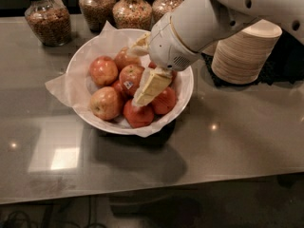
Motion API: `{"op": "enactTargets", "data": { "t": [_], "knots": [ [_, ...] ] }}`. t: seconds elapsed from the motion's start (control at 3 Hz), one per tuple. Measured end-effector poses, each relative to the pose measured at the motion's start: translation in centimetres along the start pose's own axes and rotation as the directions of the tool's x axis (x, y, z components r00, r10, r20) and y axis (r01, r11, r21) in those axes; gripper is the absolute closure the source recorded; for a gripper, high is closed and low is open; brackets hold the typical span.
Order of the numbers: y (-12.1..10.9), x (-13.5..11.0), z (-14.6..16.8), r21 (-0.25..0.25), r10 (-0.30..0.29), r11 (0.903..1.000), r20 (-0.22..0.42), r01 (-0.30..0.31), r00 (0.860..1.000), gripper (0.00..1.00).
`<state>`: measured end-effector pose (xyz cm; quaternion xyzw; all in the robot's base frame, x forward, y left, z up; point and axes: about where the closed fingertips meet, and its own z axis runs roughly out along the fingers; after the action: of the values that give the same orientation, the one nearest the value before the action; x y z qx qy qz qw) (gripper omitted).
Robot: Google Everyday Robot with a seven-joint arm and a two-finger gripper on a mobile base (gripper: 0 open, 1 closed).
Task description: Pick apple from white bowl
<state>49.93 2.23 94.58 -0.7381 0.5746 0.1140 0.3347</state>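
The white bowl (pixel 186 87), lined with crinkled white paper, stands on the grey table and holds several red apples. The apple (pixel 129 76) with the small white-and-dark sticker lies in the middle of the pile. My gripper (pixel 136 76) reaches down into the bowl from the upper right. Its cream fingers are apart: the near finger (pixel 151 86) lies over the apples just right of the sticker apple, and the far finger (pixel 140 44) sits behind it. The sticker apple lies just left of the near finger. Nothing is lifted.
Stickerless red apples (pixel 104 71) (pixel 106 103) (pixel 138 115) crowd round it. A stack of beige paper bowls (pixel 243 51) stands to the right on a dark mat. Glass jars of grain (pixel 45 19) (pixel 131 11) line the back. The table's front edge (pixel 152 191) is near.
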Motion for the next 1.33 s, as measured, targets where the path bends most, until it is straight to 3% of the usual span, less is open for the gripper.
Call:
{"op": "enactTargets", "data": {
  "t": [0.33, 0.67, 1.33],
  "knots": [
    [-1.1, 0.0, 0.6, 0.003, 0.017, 0.9998, 0.051, -0.017, 0.999, 0.24],
    [-1.7, 0.6, 1.2, -0.010, 0.055, 0.9985, 0.094, -0.054, 0.994, 0.27],
    [-1.4, 2.3, 2.9, -0.087, 0.141, 0.9878, 0.142, -0.130, 0.980, 0.29]
  ]
}}
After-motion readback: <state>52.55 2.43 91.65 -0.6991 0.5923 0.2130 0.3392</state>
